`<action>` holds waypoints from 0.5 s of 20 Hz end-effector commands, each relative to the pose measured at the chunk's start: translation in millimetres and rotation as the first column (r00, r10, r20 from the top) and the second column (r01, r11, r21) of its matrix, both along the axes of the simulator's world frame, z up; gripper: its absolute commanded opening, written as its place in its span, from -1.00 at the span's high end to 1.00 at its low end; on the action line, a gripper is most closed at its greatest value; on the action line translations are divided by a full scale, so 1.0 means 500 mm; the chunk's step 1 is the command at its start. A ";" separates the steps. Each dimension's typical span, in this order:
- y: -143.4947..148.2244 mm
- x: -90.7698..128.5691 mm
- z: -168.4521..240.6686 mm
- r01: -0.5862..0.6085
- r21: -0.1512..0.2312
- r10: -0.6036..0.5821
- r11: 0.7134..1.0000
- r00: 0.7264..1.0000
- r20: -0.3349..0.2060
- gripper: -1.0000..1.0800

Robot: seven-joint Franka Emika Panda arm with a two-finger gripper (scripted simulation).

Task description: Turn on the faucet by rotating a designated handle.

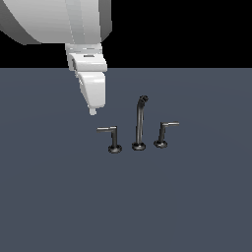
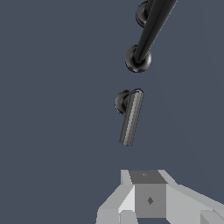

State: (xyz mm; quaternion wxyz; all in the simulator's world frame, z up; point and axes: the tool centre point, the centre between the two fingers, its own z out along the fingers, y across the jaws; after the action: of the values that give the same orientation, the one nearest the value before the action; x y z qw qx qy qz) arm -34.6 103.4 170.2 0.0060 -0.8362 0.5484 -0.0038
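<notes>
The small dark glossy metal three-piece faucet (image 1: 139, 129) stands upright on the flat slate-grey surface (image 1: 59, 206), near the middle of the exterior view. Its tall slim spout with a curved top (image 1: 141, 123) occupies the centre position on a round base.

The short dark metal handle with a thin lever bar on top (image 1: 112, 137) stands just beside the spout, on the exterior view's left, on its own round base. Its bar points away from the spout, toward the exterior view's left. It reaches about half the spout's height. In the wrist view the same handle (image 2: 129, 114) appears from above, bar foreshortened, with the spout's base beyond it.

The twin dark metal handle (image 1: 163, 133) stands on the spout's other side, its bar pointing toward the exterior view's right.

The white robot arm (image 1: 59, 19) enters from the upper part of the exterior view. Its white pincer (image 1: 92, 111) hangs above the surface, near the designated handle's bar but apart from it, higher and toward the exterior view's left. It touches nothing and grasps nothing. Whether its jaws stand parted or closed cannot be told from either view.
</notes>
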 end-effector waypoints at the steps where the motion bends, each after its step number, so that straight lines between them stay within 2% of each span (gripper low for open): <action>1: -0.005 0.021 -0.029 0.049 -0.002 -0.049 0.999 0.999 -0.002 1.00; 10: -0.026 0.083 -0.110 0.191 -0.007 -0.191 0.982 0.982 -0.009 1.00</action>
State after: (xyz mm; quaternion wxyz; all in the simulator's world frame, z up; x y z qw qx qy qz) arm 1.9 92.5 121.1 0.0009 -0.7867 0.6173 -0.0016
